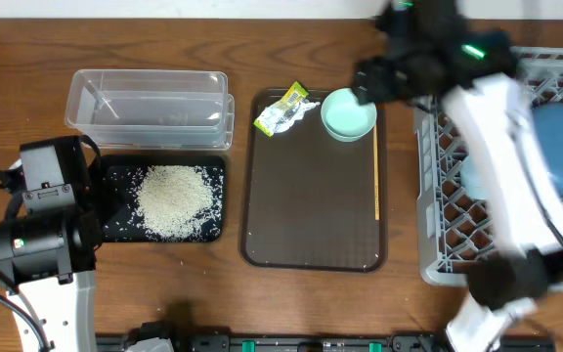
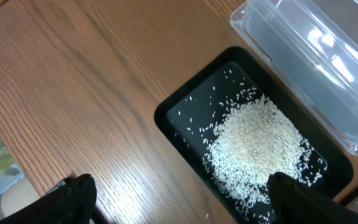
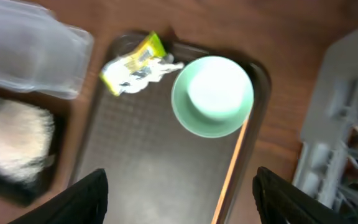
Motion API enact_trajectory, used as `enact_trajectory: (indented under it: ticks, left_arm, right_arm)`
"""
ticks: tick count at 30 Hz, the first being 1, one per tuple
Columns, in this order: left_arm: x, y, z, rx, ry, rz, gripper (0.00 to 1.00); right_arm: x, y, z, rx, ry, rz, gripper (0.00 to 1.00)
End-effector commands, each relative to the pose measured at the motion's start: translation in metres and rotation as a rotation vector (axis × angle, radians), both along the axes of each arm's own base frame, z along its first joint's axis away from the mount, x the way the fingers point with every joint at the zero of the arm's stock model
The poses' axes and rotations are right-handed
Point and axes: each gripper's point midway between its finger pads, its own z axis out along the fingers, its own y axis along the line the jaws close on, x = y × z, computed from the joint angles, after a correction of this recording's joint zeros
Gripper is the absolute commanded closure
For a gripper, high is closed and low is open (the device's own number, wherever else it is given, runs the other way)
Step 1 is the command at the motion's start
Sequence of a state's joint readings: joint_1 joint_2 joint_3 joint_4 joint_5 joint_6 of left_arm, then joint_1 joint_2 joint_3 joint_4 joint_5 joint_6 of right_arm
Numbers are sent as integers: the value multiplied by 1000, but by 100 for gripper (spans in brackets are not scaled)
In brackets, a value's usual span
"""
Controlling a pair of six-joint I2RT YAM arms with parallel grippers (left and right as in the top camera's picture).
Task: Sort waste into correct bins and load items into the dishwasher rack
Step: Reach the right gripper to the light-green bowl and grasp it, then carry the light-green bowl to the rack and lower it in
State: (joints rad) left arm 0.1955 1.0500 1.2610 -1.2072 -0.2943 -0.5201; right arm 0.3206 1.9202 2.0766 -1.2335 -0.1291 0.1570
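At the left edge of the overhead view, the left arm stands over the bench (image 1: 27, 59). Its wrist view shows the left hand (image 2: 185, 202) with its two dark fingers spread wide at the lower corners of the frame, holding nothing. The hand hovers above the near end of the black tray (image 1: 115, 181). A heap of white rice (image 1: 174, 200) lies in that tray, right of centre, with stray grains scattered around it. The clear tub (image 1: 150, 108) sits just above the tray in the frame, close beside it, and looks bare inside. In the middle lies the brown serving tray (image 1: 311, 205). At its upper edge is the yellow-green wrapper (image 1: 283, 110) with crumpled white paper. Just right of the wrapper, in the tray's upper right corner, the mint-green bowl (image 1: 348, 114) sits upright. The chopstick (image 1: 376, 176) lies along the tray's right rim, below the bowl. The right arm is blurred in the overhead view and reaches in from the lower right. Its wrist view shows the right hand (image 3: 179, 199) well open with nothing between the fingers, above the serving tray and near the bowl. At the far right sits the dishwasher rack (image 1: 438, 196), with the dark-blue plate (image 1: 560, 147) inside it, partly behind the arm.
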Motion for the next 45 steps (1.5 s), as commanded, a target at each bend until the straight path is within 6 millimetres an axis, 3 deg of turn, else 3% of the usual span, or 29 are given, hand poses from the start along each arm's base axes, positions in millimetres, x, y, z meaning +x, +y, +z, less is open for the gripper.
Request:
enact_trajectory:
  ticks: [1, 4, 8, 13, 17, 21, 23, 24, 28, 31, 35, 40, 43, 45]
  left_arm:
    - [-1, 2, 0, 5, 6, 5, 10]
    - [-1, 2, 0, 5, 6, 6, 10]
    - [-1, 2, 0, 5, 6, 5, 9]
    - [-1, 2, 0, 5, 6, 5, 9]
    - [-1, 2, 0, 5, 6, 6, 10]
    - [-1, 2, 0, 5, 6, 6, 10]
    - [-1, 2, 0, 5, 6, 5, 9]
    - [-1, 2, 0, 5, 6, 5, 9]
    - [-1, 2, 0, 5, 6, 6, 10]
    - [-1, 2, 0, 5, 6, 5, 10]
    - [-1, 2, 0, 5, 6, 5, 9]
    - [-1, 2, 0, 5, 6, 5, 9]
    - [-1, 2, 0, 5, 6, 5, 9]
    - [-1, 2, 0, 5, 6, 6, 9]
  right_arm:
    - [33, 19, -45, -95, 37, 16, 28]
    - [47, 38, -87, -122, 78, 46, 35]
    - [47, 60, -142, -156, 154, 90, 38]
    - [38, 64, -195, -272, 224, 107, 43]
    - [35, 60, -206, -336, 232, 105, 60]
    - [35, 63, -201, -339, 222, 105, 77]
    - [34, 62, -197, -335, 226, 83, 92]
    - [33, 62, -194, -332, 229, 72, 98]
    - [30, 57, -167, -321, 226, 43, 99]
    - [29, 55, -133, -305, 193, 36, 99]
    - [33, 39, -69, -231, 108, -36, 99]
    - [33, -17, 20, -16, 14, -133, 99]
    - [27, -73, 59, 114, -17, -213, 99]
    - [18, -113, 75, 183, -20, -260, 99]
